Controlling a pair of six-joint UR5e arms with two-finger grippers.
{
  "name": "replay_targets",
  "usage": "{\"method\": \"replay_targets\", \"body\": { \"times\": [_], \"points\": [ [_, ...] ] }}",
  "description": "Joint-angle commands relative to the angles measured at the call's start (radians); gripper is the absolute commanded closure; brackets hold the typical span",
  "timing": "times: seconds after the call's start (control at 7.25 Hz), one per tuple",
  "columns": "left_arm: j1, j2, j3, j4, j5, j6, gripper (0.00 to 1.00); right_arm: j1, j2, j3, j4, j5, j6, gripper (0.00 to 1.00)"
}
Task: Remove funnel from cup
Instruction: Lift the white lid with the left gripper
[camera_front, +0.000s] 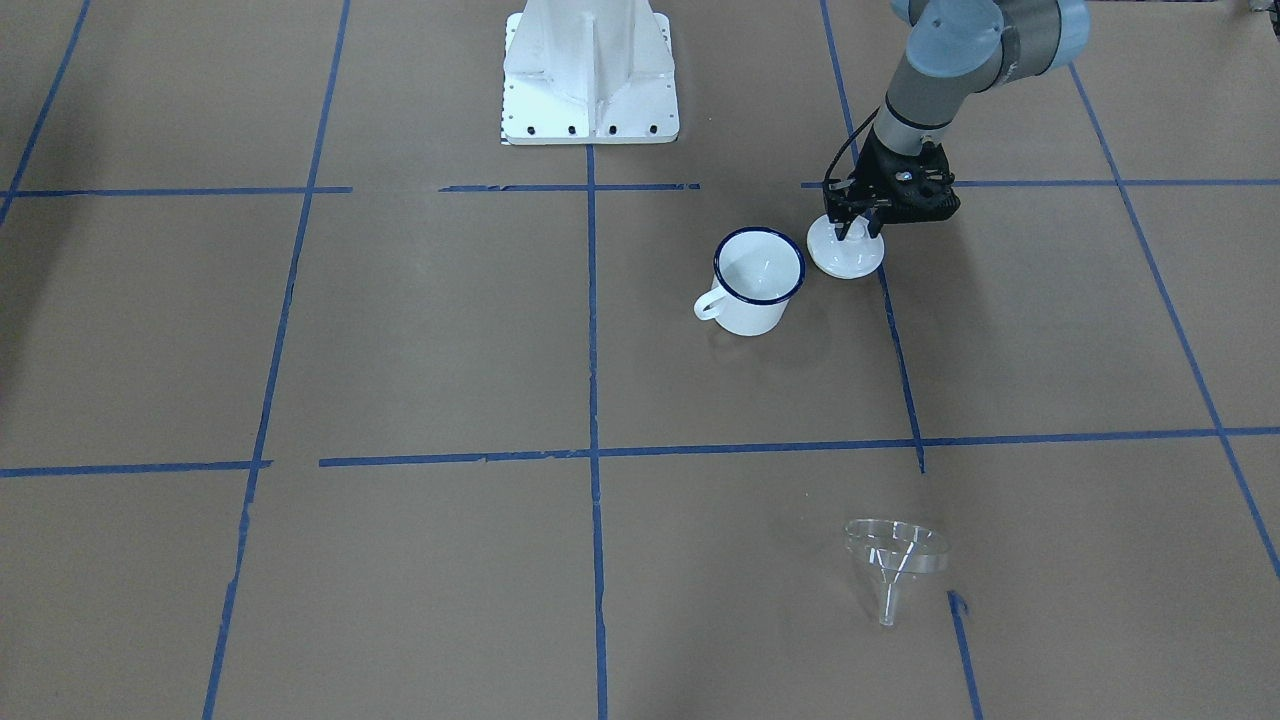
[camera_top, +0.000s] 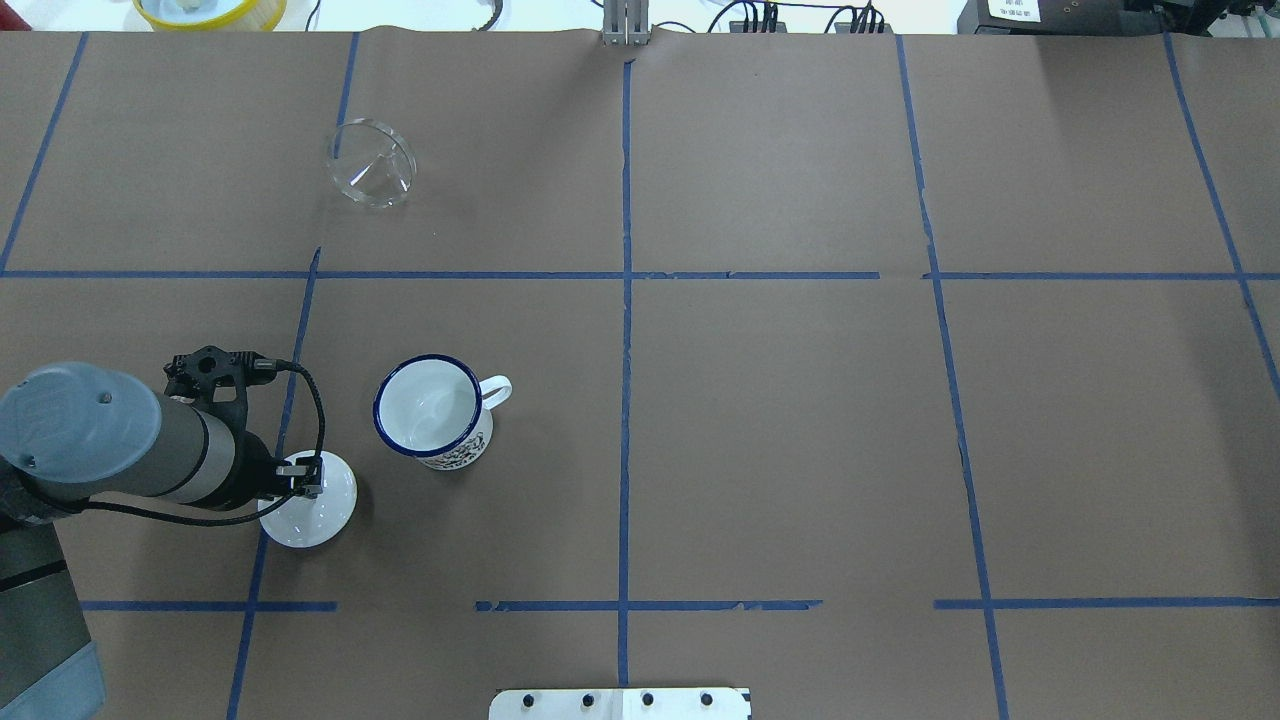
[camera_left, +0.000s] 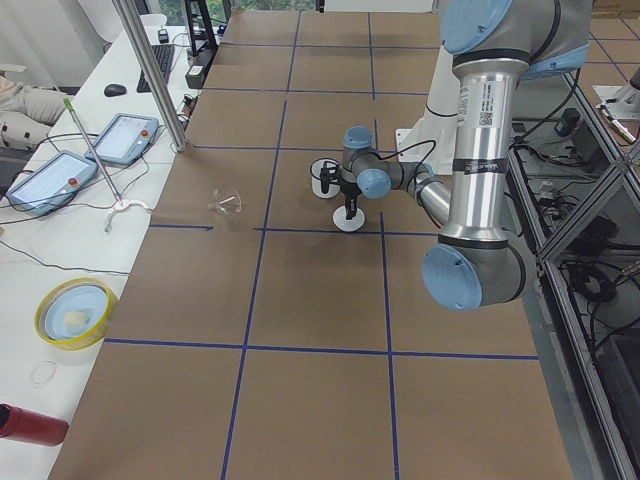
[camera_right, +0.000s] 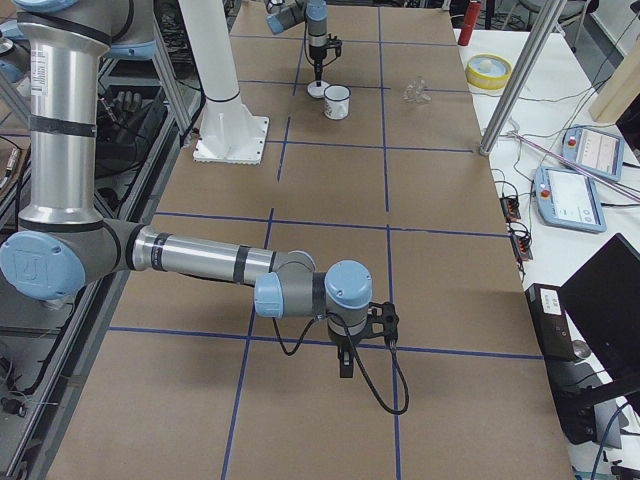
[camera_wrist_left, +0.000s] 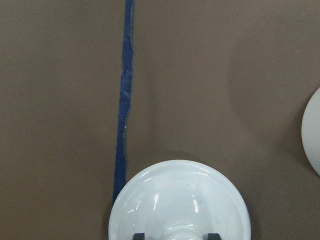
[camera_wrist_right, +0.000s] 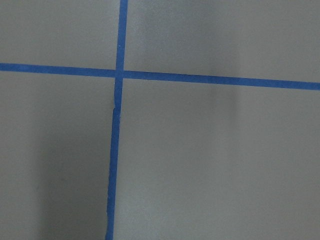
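Even, diffuse light from above fills every view, and the brown paper-covered table (camera_top: 800, 450) reads matte, without hot spots. Shadows are soft: a faint one spreads beneath the white enamel mug with a dark blue rim (camera_front: 756, 310), a darker one beside the white round knobbed lid (camera_top: 325, 510). In the left wrist view that lid's glossy dome carries short bright streaks. The clear transparent funnel (camera_front: 897, 547) shows only as thin glints, low in contrast. The right wrist view looks cooler, greyer and slightly soft, with vague vertical shadow bands. The overhead view's far strip is overexposed.
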Motion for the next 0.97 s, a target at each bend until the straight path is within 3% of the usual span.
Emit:
{"method": "replay_targets", "body": {
  "times": [0.0,0.41,0.55,0.69,0.83],
  "points": [
    [0.002,-0.001,0.002,0.000,-0.001,0.000,0.51,0.000,0.000,0.000,0.000,0.000,0.000,0.00],
    [0.002,-0.002,0.002,0.000,-0.002,-0.002,0.52,0.000,0.000,0.000,0.000,0.000,0.000,0.00],
    [0.002,-0.002,0.002,0.000,-0.002,-0.003,0.67,0.000,0.000,0.000,0.000,0.000,0.000,0.00],
    [0.002,-0.002,-0.006,0.000,-0.002,-0.006,1.00,0.000,0.000,0.000,0.000,0.000,0.000,0.00],
    [-0.015,-0.001,-0.020,0.002,-0.003,-0.005,1.00,0.000,0.000,0.000,0.000,0.000,0.000,0.00]
  ]
}}
